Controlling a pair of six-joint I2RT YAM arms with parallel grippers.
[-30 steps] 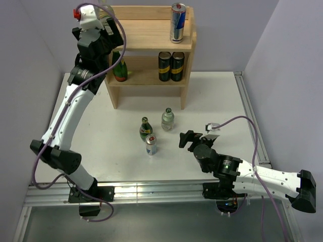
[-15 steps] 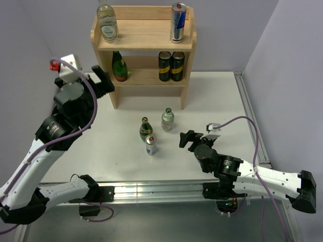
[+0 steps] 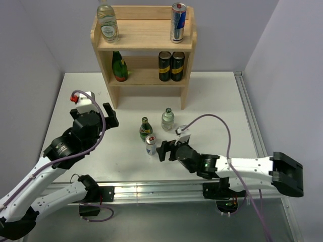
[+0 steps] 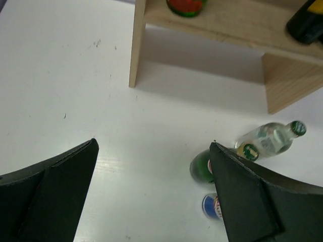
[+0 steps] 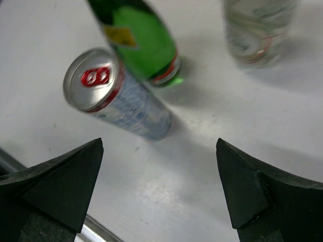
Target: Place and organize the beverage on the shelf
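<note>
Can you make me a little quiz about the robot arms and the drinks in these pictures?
1. True or false: both grippers are holding drinks.
2. How many drinks stand on the table, off the shelf?
3. What stands on the shelf's top board besides a clear bottle? A. a cup B. a silver-and-blue can C. a black can
Key: 1. False: left gripper and right gripper are open and empty. 2. Three: green bottle, second clear bottle, slim can. 3. B.
</note>
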